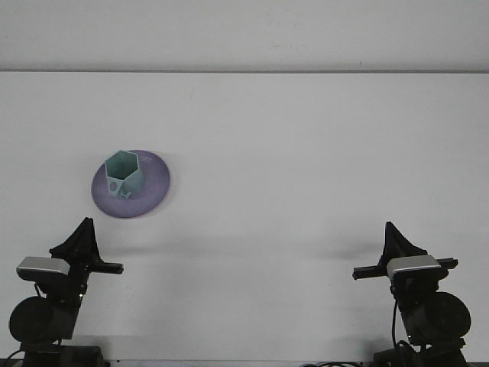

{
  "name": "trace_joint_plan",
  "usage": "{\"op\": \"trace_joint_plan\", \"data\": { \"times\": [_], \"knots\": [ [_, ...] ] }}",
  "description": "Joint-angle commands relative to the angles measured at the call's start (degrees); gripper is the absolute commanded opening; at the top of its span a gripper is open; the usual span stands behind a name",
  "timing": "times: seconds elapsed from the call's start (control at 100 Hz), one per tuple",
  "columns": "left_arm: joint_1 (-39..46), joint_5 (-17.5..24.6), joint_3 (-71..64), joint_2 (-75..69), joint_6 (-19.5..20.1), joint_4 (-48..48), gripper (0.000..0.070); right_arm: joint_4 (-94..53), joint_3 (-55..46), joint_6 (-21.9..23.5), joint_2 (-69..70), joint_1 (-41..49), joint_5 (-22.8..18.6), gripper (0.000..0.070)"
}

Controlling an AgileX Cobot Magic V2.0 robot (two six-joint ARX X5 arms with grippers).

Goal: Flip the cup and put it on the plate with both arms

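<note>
A pale green, six-sided cup stands upright, mouth open to the top, on a round lavender plate that lies flat on the white tabletop. The cup sits toward the 10 o'clock part of the plate, touching its surface, with bare plate showing around the 3 to 6 o'clock side. Taking the middle of the tabletop as the dial's centre, plate and cup lie out at about 9 o'clock. The left end effector is at about 7 o'clock, near the front edge, its dark pointed tip aimed upward and well apart from the plate, which lies beyond it toward 12 o'clock. The right end effector is at about 5 o'clock, near the front edge, also pointing up, and well apart from both cup and plate. Neither end effector touches or holds anything; each shows as a single dark wedge from this angle, so whether the fingers are parted or together cannot be told. A pale wall runs behind the tabletop at 12 o'clock.
</note>
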Motion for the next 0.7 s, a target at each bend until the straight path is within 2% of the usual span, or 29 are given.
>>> {"op": "trace_joint_plan", "data": {
  "times": [0.0, 0.14, 0.35, 0.69],
  "knots": [
    [-0.31, -0.35, -4.15, -2.84, 0.52, -0.17, 0.0012, 0.79, 0.63, -0.28, 0.22, 0.00, 0.20, 0.0000],
    [-0.55, -0.44, -11.10, -9.42, 0.55, -0.15, 0.0013, 0.76, 0.63, -0.28, 0.22, 0.00, 0.20, 0.0000],
    [-0.52, -0.57, -15.78, -9.22, 2.38, 5.25, 0.0013, 0.96, 0.63, -0.28, 0.22, 0.00, 0.17, 0.0000],
    [-0.57, -0.52, -16.59, -9.16, 2.78, 5.75, 0.0015, 1.03, 0.63, -0.28, 0.22, 0.00, 0.20, 0.0000]
  ]
}}
